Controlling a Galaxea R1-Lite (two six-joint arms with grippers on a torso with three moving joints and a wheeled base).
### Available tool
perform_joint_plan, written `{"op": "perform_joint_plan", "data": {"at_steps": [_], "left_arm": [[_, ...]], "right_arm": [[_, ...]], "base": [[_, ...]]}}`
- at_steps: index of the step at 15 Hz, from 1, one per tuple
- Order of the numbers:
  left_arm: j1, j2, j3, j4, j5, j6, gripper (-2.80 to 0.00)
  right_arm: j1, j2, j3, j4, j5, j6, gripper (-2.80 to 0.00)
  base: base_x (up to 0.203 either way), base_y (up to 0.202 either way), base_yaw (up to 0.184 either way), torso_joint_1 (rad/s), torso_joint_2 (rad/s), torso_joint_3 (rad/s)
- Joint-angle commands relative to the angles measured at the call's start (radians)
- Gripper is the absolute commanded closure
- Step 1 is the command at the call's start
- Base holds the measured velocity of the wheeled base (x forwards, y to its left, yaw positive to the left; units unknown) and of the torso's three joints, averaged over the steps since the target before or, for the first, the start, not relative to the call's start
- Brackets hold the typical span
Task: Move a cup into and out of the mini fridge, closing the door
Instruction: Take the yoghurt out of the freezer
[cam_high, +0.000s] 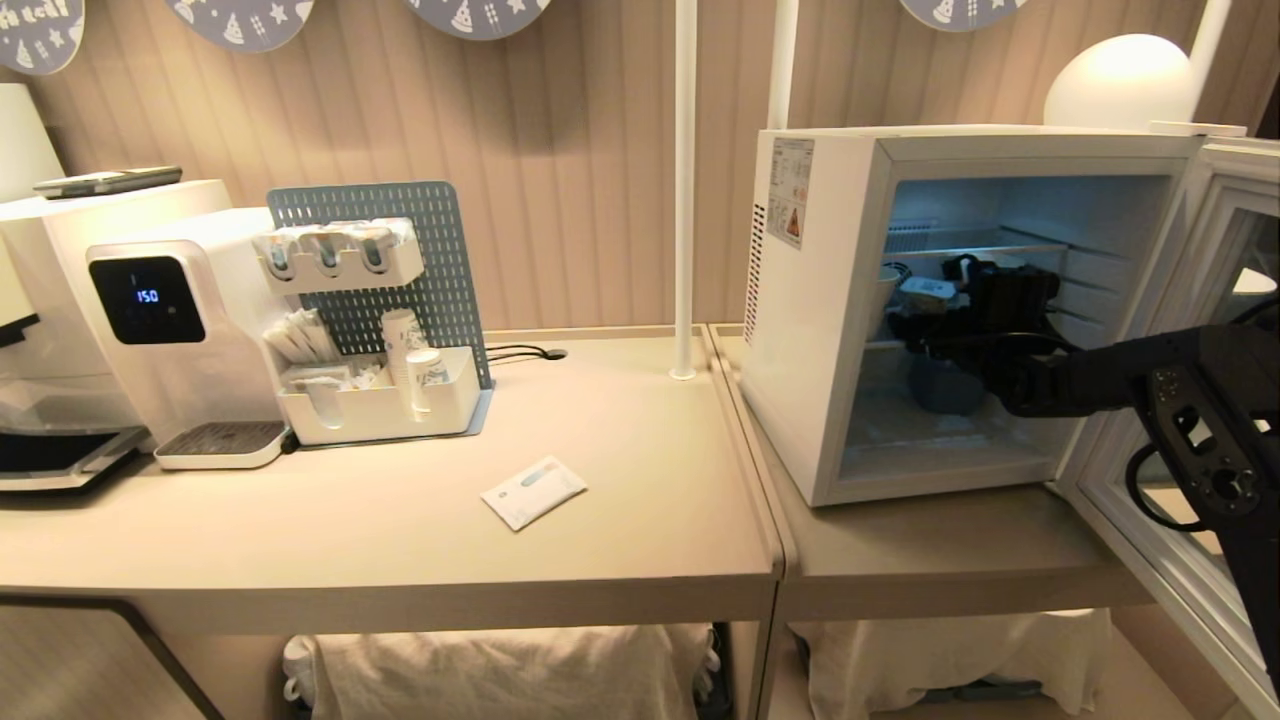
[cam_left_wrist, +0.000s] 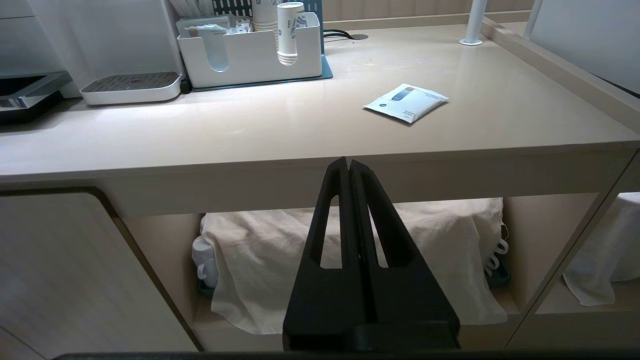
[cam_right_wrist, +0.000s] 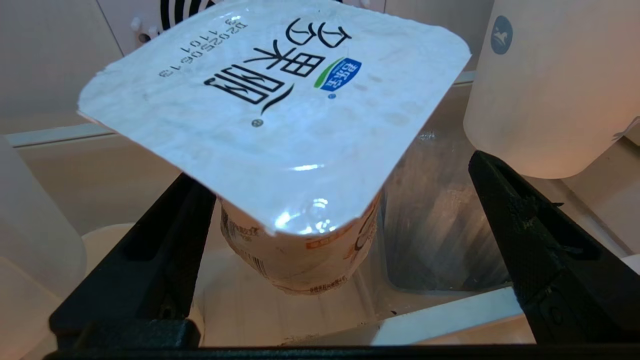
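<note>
Water dispenser (cam_high: 150, 330) display (cam_high: 147, 297) reads "150". Cup (cam_right_wrist: 280, 130) foil lid: large black Chinese characters, small blue-and-green brand logo, printed code roughly "20250613", partly unclear. Mini fridge (cam_high: 800, 330) side carries warning sticker (cam_high: 790, 192), text too small to read.

white cup (cam_right_wrist: 295, 250) lid with black lettering, blue-green logo

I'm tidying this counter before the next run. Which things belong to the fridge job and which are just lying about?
Job:
cup, between the open right pincer
mini fridge
door, open

Lying about:
sachet
water dispenser
paper cups in the white organiser
left pincer, shut, parked at the table edge
</note>
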Motion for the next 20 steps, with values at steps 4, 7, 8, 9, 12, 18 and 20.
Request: {"op": "perform_joint_plan", "data": {"at_steps": [4, 7, 8, 9, 12, 18, 20], "left_arm": [[0.001, 0.001, 0.0, 0.0, 0.0, 0.0, 0.0], [0.001, 0.001, 0.0, 0.0, 0.0, 0.0, 0.0], [0.001, 0.001, 0.0, 0.0, 0.0, 0.0, 0.0], [0.001, 0.001, 0.0, 0.0, 0.0, 0.0, 0.0], [0.001, 0.001, 0.0, 0.0, 0.0, 0.0, 0.0], [0.001, 0.001, 0.0, 0.0, 0.0, 0.0, 0.0], [0.001, 0.001, 0.0, 0.0, 0.0, 0.0, 0.0]], "right_arm": [[0.002, -0.019, 0.025, 0.0, -0.003, -0.002, -2.8], [0.004, -0.027, 0.037, 0.001, -0.01, 0.0, -2.8], [0.005, -0.03, 0.045, 0.0, -0.016, 0.001, -2.8], [0.005, -0.036, 0.053, 0.0, -0.016, 0.002, -2.8], [0.005, -0.042, 0.06, -0.002, -0.015, -0.002, 0.0], [0.005, -0.022, 0.049, -0.013, -0.015, -0.007, 0.0], [0.005, -0.017, 0.045, -0.013, -0.015, -0.006, 0.0]], "base": [[0.0, 0.0, 0.0, 0.0, 0.0, 0.0], [0.0, 0.0, 0.0, 0.0, 0.0, 0.0], [0.0, 0.0, 0.0, 0.0, 0.0, 0.0], [0.0, 0.0, 0.0, 0.0, 0.0, 0.0], [0.0, 0.0, 0.0, 0.0, 0.0, 0.0], [0.0, 0.0, 0.0, 0.0, 0.0, 0.0], [0.0, 0.0, 0.0, 0.0, 0.0, 0.0]]}}
